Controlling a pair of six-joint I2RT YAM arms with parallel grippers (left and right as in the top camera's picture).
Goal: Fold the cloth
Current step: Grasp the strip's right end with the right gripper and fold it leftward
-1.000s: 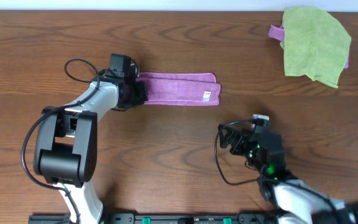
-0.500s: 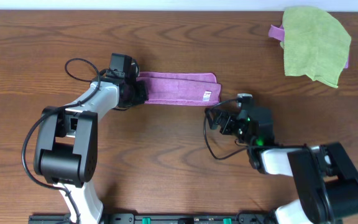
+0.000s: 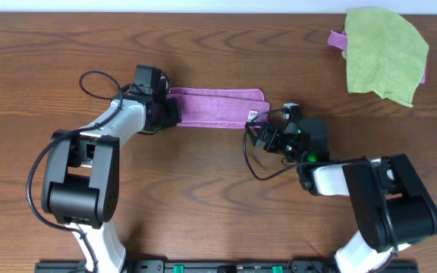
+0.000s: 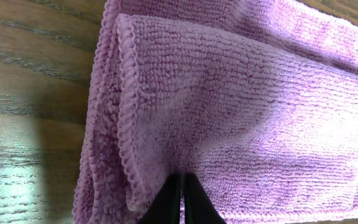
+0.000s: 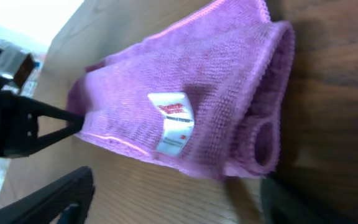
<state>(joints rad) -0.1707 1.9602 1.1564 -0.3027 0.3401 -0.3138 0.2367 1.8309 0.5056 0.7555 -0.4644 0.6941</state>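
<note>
Here, cloth (image 3: pixel 218 108) in left claw (image 3: pixel 168 112), beside right claw (image 3: pixel 255 130)

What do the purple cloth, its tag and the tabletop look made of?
Purple cloth: likely microfibre or terry, matt; fine looped pile, stitched hem.
Tag: white printed fabric, probably satin, slightly glossy.
Tabletop: wood or wood-look laminate, brown grain with faint sheen; cannot tell which.

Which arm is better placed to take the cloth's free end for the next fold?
Right. The right fingers stand open just short of the cloth at its label end, while the left fingers are shut on the opposite end.
</note>
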